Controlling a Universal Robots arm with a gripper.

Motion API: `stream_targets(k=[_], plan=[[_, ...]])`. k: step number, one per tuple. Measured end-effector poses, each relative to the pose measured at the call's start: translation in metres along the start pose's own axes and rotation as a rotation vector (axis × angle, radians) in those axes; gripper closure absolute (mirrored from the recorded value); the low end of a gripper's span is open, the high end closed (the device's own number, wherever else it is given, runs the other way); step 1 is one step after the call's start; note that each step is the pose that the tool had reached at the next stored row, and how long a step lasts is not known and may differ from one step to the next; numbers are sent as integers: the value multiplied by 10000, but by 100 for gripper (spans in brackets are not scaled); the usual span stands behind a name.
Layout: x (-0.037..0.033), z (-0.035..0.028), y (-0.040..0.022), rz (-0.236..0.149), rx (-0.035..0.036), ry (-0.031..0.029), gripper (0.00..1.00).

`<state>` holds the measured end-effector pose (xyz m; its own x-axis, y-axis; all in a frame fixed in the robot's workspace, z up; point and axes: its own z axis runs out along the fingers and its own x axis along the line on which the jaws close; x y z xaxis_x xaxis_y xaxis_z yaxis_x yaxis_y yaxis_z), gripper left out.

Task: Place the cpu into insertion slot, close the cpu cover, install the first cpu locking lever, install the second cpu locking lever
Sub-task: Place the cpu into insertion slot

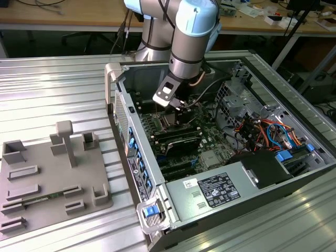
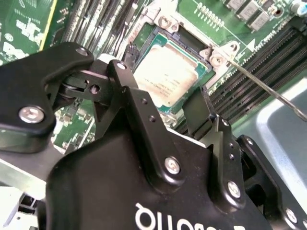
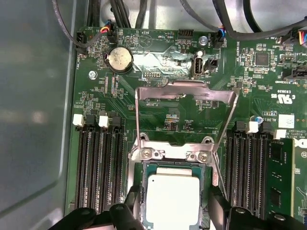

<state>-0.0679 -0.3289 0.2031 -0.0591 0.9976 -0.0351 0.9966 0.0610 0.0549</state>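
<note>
The cpu (image 3: 171,201) (image 2: 168,76) lies flat in the insertion slot (image 3: 207,168) (image 2: 189,39), silver top up, seen in both wrist views. My gripper (image 3: 173,192) (image 2: 163,76) (image 1: 176,103) hovers just over it, open, with one black finger (image 3: 133,199) on each side of the chip and a small gap to its edges. The cpu cover (image 3: 184,91), a thin silver frame, stands raised on its hinge beyond the socket. A thin metal locking lever (image 2: 268,86) sticks up beside the socket, unlatched.
Long black memory slots (image 3: 98,167) flank the socket on both sides. The open computer case (image 1: 157,178) has walls all round, with cables and drive bays (image 1: 262,131) at the exterior view's right. A grey fixture tray (image 1: 52,178) lies on the table at its left.
</note>
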Motion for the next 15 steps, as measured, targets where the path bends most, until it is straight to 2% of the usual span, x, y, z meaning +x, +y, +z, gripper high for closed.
stream_targets(k=[2, 6, 9, 10, 14, 15], plan=[[-2, -43, 3, 0, 2, -1, 33], [-7, -179, 13, -2, 32, 1, 34], [-7, -207, 16, -1, 40, 3, 53], [-7, -207, 16, -1, 39, 4, 53], [-8, -208, 17, -1, 41, 2, 78], [-8, -208, 17, -2, 41, 2, 78]])
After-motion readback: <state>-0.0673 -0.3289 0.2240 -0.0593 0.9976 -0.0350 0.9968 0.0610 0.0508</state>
